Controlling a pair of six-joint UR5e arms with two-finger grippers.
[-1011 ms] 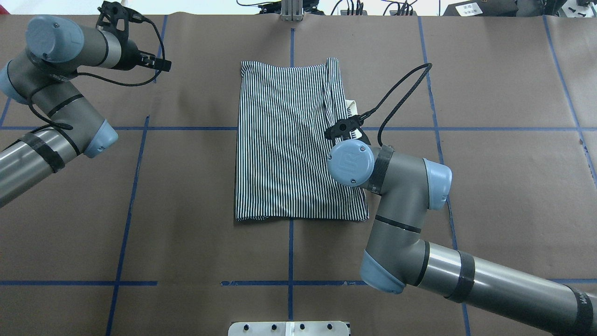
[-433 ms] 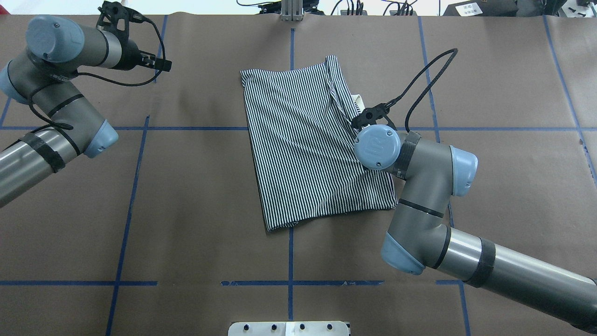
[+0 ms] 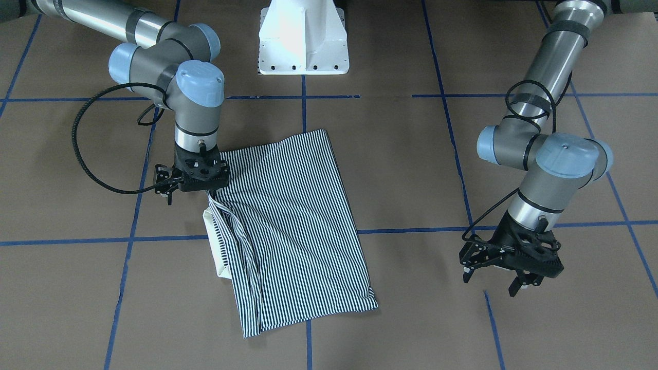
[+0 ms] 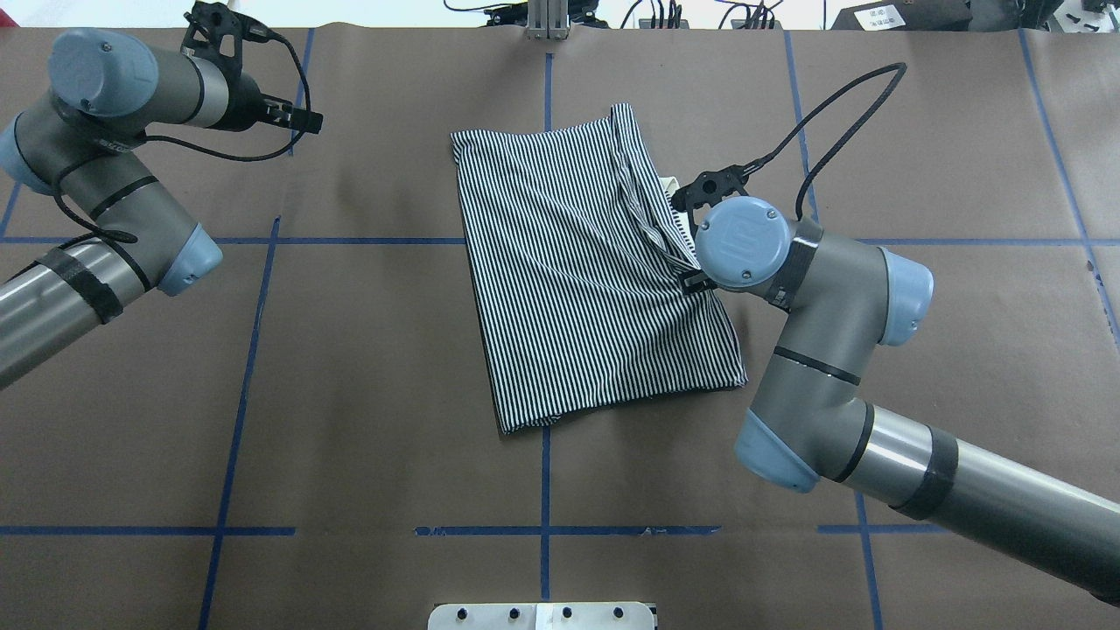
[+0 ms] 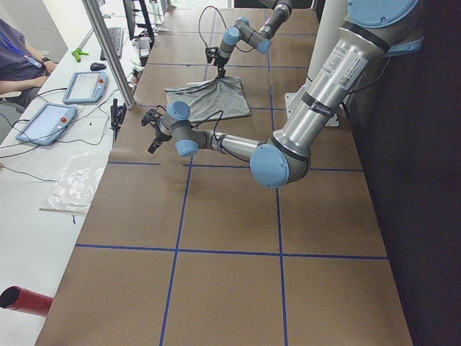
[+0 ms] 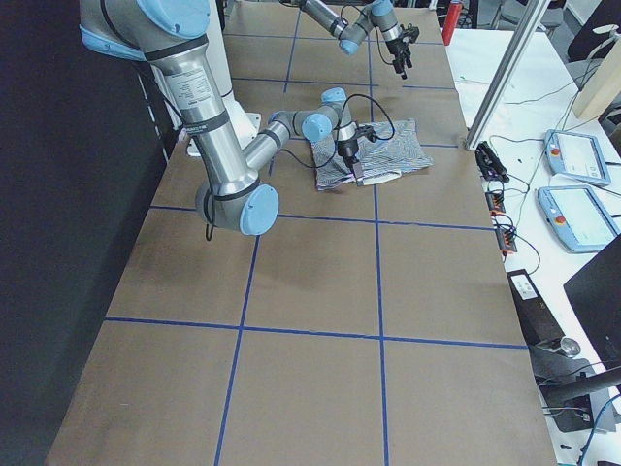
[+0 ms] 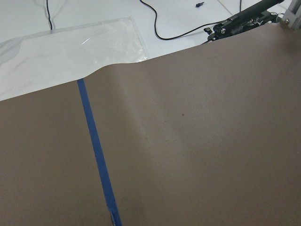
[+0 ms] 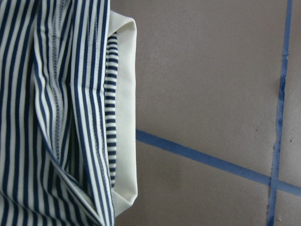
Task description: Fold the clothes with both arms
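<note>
Though askew, one shirt [image 4: 577, 289], two arms [image 4: 822, 367] [image 4: 114, 219].

Bare table [image 4: 350, 394] around shirt [image 4: 569, 280], right arm [image 4: 831, 289] (low) over collar side

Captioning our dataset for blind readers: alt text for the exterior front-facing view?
A folded navy-and-white striped shirt lies askew on a brown table; the right tool sits at its edge, the left tool hangs open, apart from it.
</note>
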